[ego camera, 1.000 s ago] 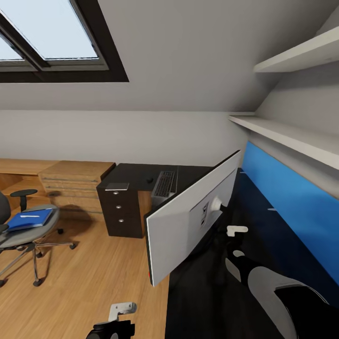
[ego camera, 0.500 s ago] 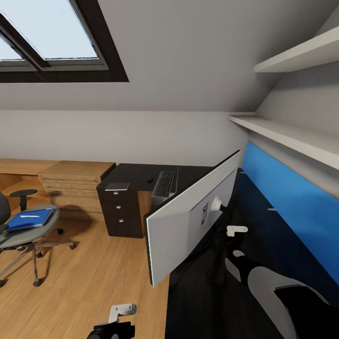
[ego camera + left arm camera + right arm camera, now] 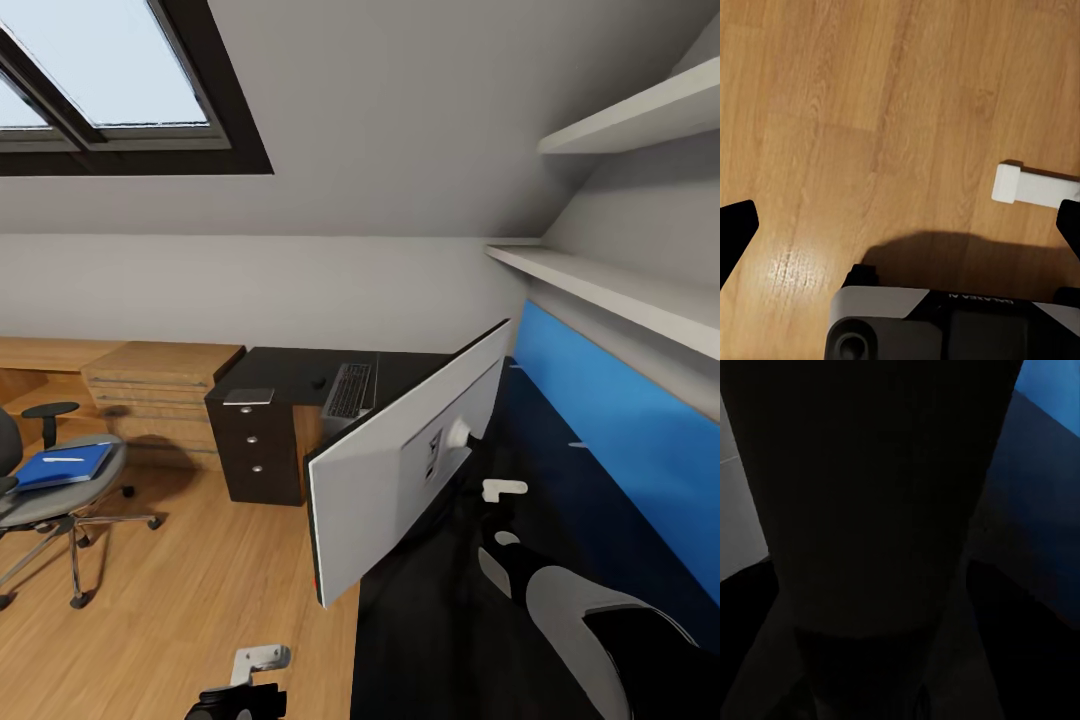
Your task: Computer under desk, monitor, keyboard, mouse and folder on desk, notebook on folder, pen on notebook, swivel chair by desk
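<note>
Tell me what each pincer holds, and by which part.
Left pincer: open, nothing held. Right arm reaches behind the monitor; its grip cannot be told.

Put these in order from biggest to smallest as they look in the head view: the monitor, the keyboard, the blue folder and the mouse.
1. monitor, though it is also nearest the camera
2. folder
3. keyboard, close to the folder in apparent size, so that order is unsure
4. mouse, just a tiny dark spot
</note>
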